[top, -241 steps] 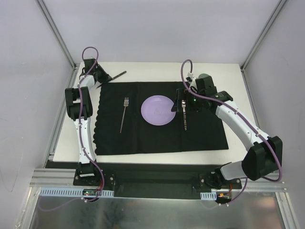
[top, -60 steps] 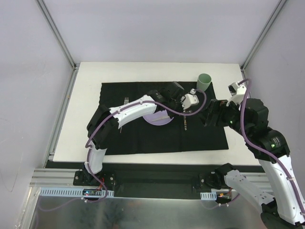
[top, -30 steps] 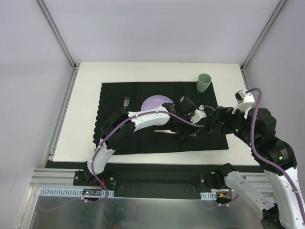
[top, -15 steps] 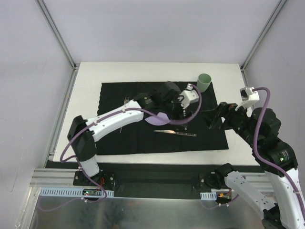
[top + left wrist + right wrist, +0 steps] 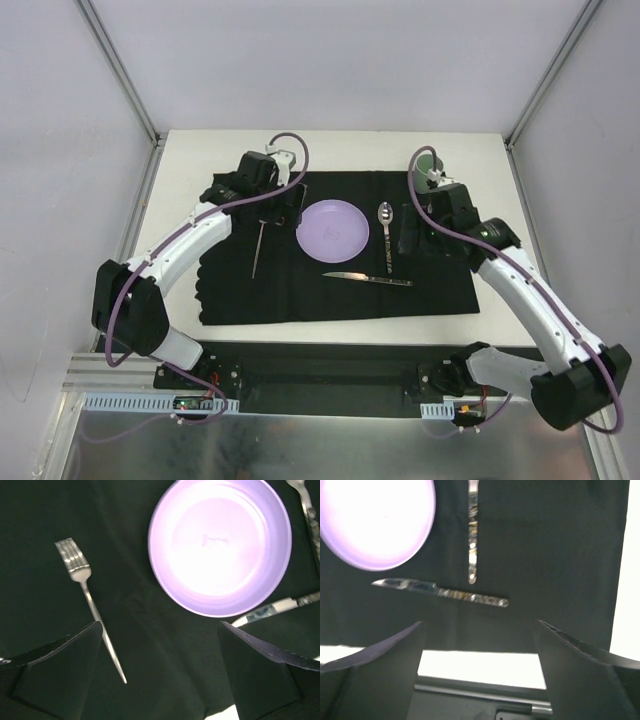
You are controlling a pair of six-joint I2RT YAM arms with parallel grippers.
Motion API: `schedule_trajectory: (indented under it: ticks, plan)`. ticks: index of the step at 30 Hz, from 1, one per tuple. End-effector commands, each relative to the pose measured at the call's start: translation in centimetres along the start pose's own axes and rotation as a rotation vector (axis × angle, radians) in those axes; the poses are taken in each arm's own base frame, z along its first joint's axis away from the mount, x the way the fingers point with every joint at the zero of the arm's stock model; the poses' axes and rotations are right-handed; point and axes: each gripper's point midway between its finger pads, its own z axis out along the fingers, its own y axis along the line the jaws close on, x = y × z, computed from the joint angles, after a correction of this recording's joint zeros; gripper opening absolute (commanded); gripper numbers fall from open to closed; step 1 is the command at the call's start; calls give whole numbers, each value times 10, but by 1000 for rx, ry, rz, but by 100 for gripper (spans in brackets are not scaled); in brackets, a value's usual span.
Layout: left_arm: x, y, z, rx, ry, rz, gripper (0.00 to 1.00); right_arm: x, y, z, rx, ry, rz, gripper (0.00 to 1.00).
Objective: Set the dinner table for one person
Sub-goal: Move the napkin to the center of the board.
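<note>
Knife (image 5: 367, 279) lies crosswise, plate's (image 5: 333, 230) near side, just nearward of right gripper (image 5: 408, 232) (nearer arm, jaws wide, empty); left gripper (image 5: 290, 208) agape by fork (image 5: 258, 250).

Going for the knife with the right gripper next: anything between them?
Nothing visible does. The knife lies crosswise and uncovered on the mat, close to the spoon's handle end. The right gripper is open nearby, only bare mat between them.
</note>
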Motion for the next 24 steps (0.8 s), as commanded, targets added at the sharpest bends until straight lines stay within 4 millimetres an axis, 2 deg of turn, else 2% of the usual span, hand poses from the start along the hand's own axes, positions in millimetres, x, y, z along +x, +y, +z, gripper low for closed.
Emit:
schedule_trajectory:
  ticks: [1,4,5,6,7,9,10,11,13,14,15,18,19,24]
  plan:
    - [-16,33,-11,-103,-61,-81,99,-34,-1,26,57,-61,19,78]
    - [-18,65,-5,-146,-52,-156,99,-41,-2,50,58,-29,64,59]
    - [-15,74,1,-147,-34,-185,99,-43,-3,56,57,-24,78,57]
    - [-19,92,-1,-157,-43,-237,99,-48,-3,63,57,-20,91,56]
    - [-20,98,1,-152,-40,-282,99,-45,-7,77,62,22,103,56]
    - [-19,113,9,-152,-26,-335,99,-49,-14,89,82,37,121,57]
    - [-19,125,9,-175,-27,-349,99,-45,-17,101,96,69,124,57]
    - [-15,131,17,-186,-4,-354,99,-44,-19,106,99,82,133,57]
    - [-18,143,21,-204,-3,-367,99,-43,-19,116,90,101,146,54]
    - [-12,147,28,-204,24,-380,99,-39,-21,124,97,121,148,52]
    - [-15,151,29,-208,20,-383,99,-37,-22,128,103,130,150,50]
    - [-12,159,42,-208,49,-396,99,-33,-26,140,108,155,164,33]
    - [-11,160,45,-206,56,-400,99,-31,-27,143,109,163,166,24]
    - [-2,165,64,-202,100,-415,99,-27,-33,154,127,185,161,13]
